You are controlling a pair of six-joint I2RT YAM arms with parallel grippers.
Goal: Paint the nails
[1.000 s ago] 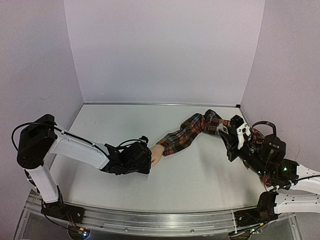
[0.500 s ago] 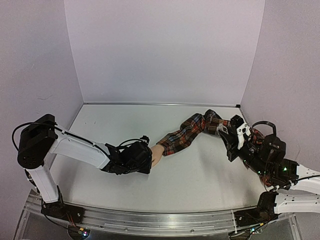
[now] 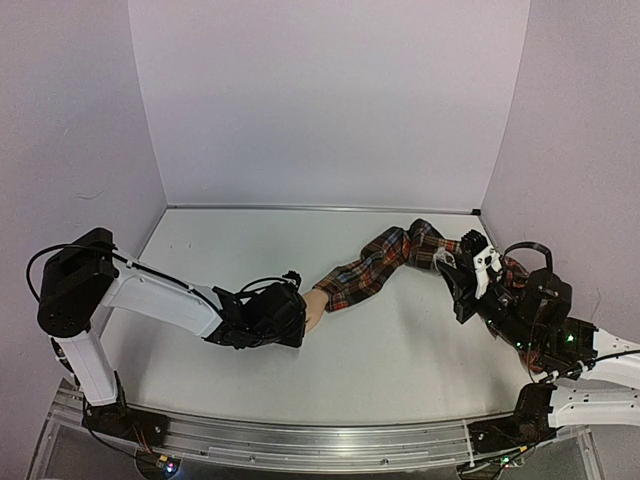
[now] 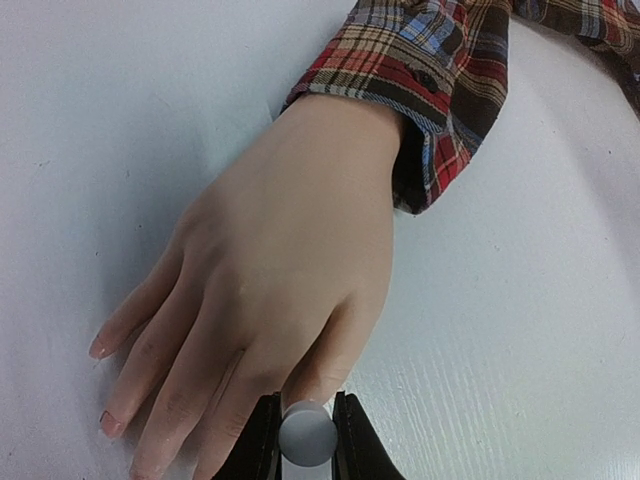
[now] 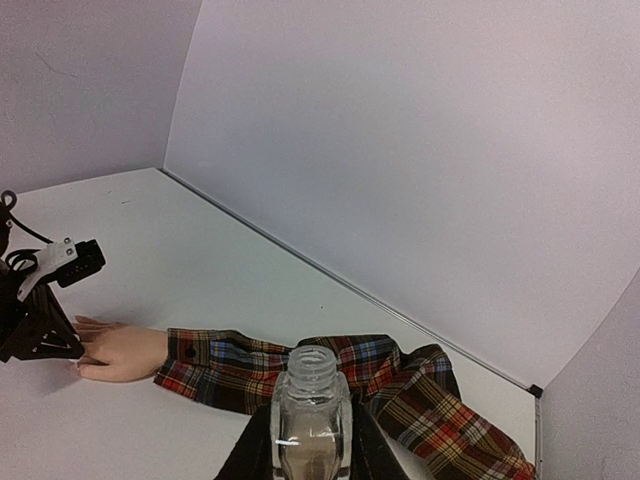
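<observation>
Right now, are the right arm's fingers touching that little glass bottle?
Touching. In the right wrist view, the right arm's fingers press against both sides of the glass bottle, with no gap showing.

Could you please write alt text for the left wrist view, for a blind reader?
A pale mannequin hand lies palm down on a white table, wrist in a red plaid sleeve. At the bottom edge, the left gripper clamps a round grey cap close to one digit.
</observation>
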